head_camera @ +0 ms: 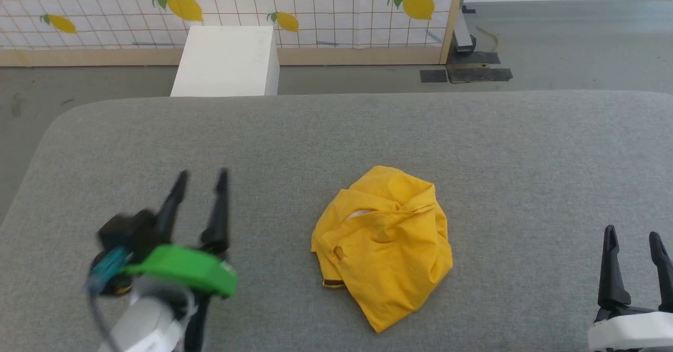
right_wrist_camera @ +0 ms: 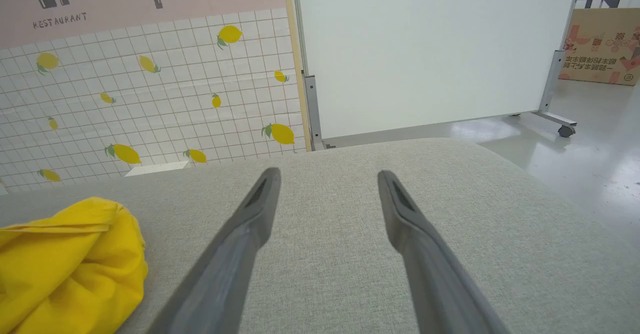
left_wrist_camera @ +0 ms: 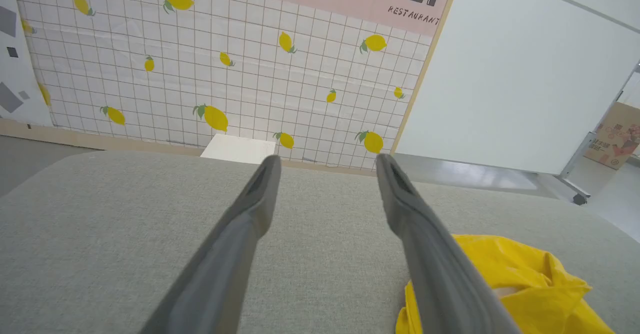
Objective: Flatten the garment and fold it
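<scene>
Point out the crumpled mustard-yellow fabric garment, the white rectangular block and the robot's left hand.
Crumpled mustard-yellow fabric garment [head_camera: 384, 241]: head view, middle of the heap.
White rectangular block [head_camera: 226, 60]: head view, its top face.
Left hand [head_camera: 203, 174]: head view, gap between its open fingertips.

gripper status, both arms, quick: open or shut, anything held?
Left gripper: open, holding nothing, to the left of the garment.
Right gripper: open, holding nothing, to the right of the garment.
</scene>
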### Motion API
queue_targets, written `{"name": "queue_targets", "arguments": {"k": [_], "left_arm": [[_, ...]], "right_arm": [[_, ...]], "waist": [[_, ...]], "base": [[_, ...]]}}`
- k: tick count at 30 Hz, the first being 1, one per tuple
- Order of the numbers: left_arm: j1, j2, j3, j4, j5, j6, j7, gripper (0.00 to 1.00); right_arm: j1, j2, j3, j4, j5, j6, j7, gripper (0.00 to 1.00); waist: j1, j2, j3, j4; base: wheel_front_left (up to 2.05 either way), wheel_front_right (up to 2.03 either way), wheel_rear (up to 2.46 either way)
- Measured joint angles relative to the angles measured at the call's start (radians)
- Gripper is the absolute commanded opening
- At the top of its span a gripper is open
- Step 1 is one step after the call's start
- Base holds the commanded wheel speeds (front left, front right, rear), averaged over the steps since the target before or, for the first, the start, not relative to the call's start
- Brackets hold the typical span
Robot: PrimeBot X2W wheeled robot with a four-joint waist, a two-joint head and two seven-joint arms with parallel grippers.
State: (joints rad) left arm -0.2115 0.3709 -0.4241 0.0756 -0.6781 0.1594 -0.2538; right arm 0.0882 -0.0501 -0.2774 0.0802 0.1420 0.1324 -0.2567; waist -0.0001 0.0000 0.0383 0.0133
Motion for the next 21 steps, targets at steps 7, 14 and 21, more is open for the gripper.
{"name": "queue_targets", "arguments": {"k": [7, 14, 21], "left_arm": [[0.301, -0.083, 0.267, -0.191, 0.265, -0.010, -0.004, 1.00], [0.421, -0.217, 0.375, -0.198, 0.376, -0.100, -0.004, 1.00], [0.420, -0.289, 0.446, -0.202, 0.435, -0.186, -0.004, 1.00]], "right_arm": [[0.005, 0.000, 0.002, -0.010, -0.003, 0.000, 0.000, 1.00], [0.037, 0.000, 0.025, -0.011, -0.008, 0.000, 0.000, 1.00], [-0.030, 0.000, 0.210, 0.004, -0.026, 0.000, 0.076, 1.00]], "waist": [[0.0000, 0.0000, 0.003, 0.013], [0.0000, 0.0000, -0.016, 0.034], [0.0000, 0.0000, -0.028, 0.056]], "base": [[0.00, 0.00, 0.00], [0.00, 0.00, 0.00], [0.00, 0.00, 0.00]]}}
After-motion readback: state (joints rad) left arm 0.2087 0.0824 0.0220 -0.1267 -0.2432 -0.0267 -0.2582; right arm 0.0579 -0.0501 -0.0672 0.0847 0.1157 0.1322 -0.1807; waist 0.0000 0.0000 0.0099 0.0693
